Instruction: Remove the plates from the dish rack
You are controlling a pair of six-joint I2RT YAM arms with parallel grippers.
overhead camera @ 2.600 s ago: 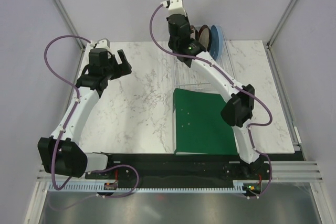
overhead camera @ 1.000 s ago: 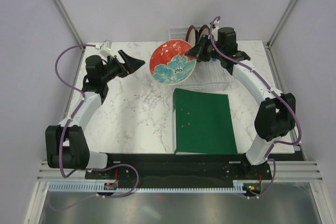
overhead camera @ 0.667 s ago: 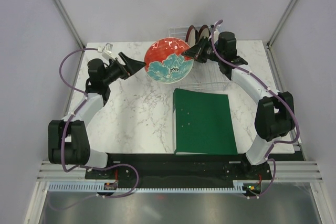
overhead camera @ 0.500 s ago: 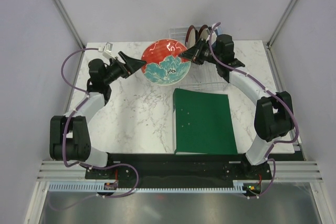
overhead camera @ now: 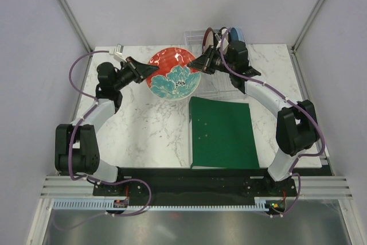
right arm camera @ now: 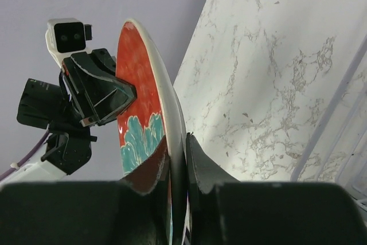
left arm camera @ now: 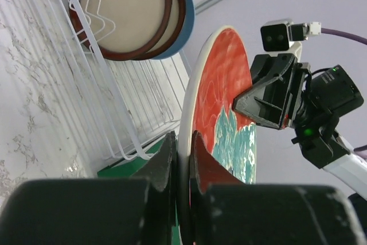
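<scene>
Surface: white marble-look table top (overhead camera: 143,119), pale walls all round.
Plate in play: red round plate with a teal flower pattern (overhead camera: 174,74), out of the rack and up in the air over the far middle of the table, just left of the rack, face tilted upward.
Left gripper (overhead camera: 147,68): clamped tight on the plate's left rim.
Right gripper (overhead camera: 198,65): pinching the opposite rim, so both claws have it at once. Looks like a hand-over.
Arm pose: both arms reach to the far middle, wrists turned in toward each other with the plate between them.
Waiting: two dark-red-rimmed plates with cream centres (left arm camera: 123,12) and a plain light blue plate (left arm camera: 188,20), upright in the white wire dish rack (left arm camera: 114,101).
Progress: one of four lifted out, none seen set down yet, three to go.
Nearby: flat green folder (overhead camera: 222,133) just in front of the rack.
</scene>
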